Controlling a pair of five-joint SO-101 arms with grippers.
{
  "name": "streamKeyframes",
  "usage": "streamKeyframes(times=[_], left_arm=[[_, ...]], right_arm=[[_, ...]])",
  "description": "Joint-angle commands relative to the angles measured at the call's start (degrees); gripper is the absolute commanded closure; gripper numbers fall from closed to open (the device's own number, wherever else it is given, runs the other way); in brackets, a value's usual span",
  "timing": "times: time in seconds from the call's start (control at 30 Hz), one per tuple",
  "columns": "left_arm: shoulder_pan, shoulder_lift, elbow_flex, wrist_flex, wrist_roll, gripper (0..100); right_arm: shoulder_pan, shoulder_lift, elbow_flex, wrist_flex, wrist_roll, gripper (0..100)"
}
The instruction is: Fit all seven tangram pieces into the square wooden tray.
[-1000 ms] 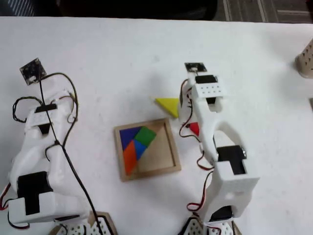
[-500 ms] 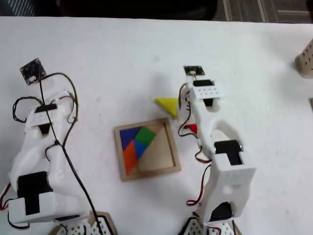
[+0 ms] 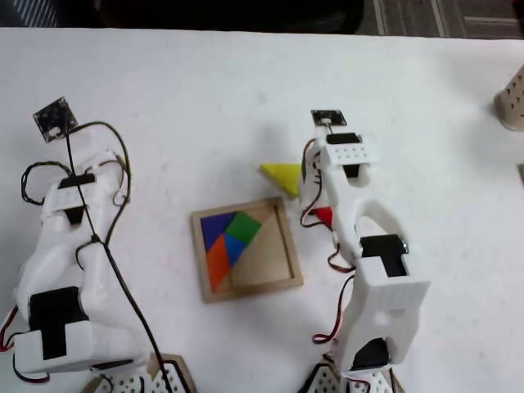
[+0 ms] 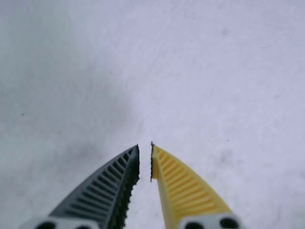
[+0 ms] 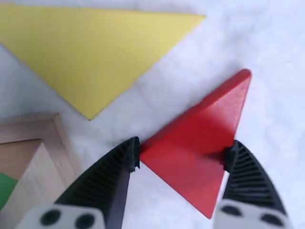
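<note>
High view: the square wooden tray point(image 3: 288, 246) lies on the white bench point(image 3: 164, 98) between the two arms. A blue piece point(image 3: 214, 228), a green piece point(image 3: 243, 226) and an orange piece point(image 3: 216, 259) sit together in the half of the tray toward the left arm point(image 3: 61, 262). The other half shows bare wood. The yellow triangle point(image 3: 282, 176) lies on the bench just beyond the tray's far corner, apart from it. The red triangle point(image 3: 325, 215) peeks out beside the right arm point(image 3: 360, 246), close to the tray's side. Compared with a second ago, the right arm's upper joints have shifted a little toward the far side of the bench, and less of the red triangle shows beneath the arm. Tray, yellow triangle and left arm lie as before.

Left wrist view: the left hand point(image 4: 145, 160) hangs over bare bench. Its grey finger and yellow finger are drawn almost together, with a thin slit between the tips and nothing held.

Right wrist view: the right hand point(image 5: 182, 152) straddles the red triangle, with one black fingertip point(image 5: 125, 157) against one of its corners and the other against its opposite edge, pinching it. The yellow triangle lies just past the red one without touching it. A corner of the tray, with a sliver of green inside, sits beside the nearer finger. No writing on the pieces or tray can be made out.
</note>
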Motion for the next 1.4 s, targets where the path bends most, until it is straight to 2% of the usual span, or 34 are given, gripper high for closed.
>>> streamKeyframes(times=[0.0,0.17,0.47,1.03,1.13,1.37], left_arm=[[0.57,-2.68,-0.18,-1.85,0.44,92],[0.57,-2.68,-0.18,-1.85,0.44,92],[0.57,-2.68,-0.18,-1.93,0.44,92],[0.57,-2.68,-0.18,-1.93,0.44,92],[0.57,-2.68,-0.18,-1.93,0.44,92],[0.57,-2.68,-0.18,-1.93,0.44,92]], right_arm=[[1.27,-0.31,-0.62,0.4,-0.53,80.3],[3.3,-0.75,-0.26,0.84,-0.44,80.4],[4.09,-0.75,-5.89,7.96,-0.35,80.4],[4.18,-0.66,-5.63,7.87,2.11,80.1],[4.18,-0.75,-5.63,7.87,4.66,80.0],[8.66,-0.75,-5.89,7.69,5.63,80.0]])
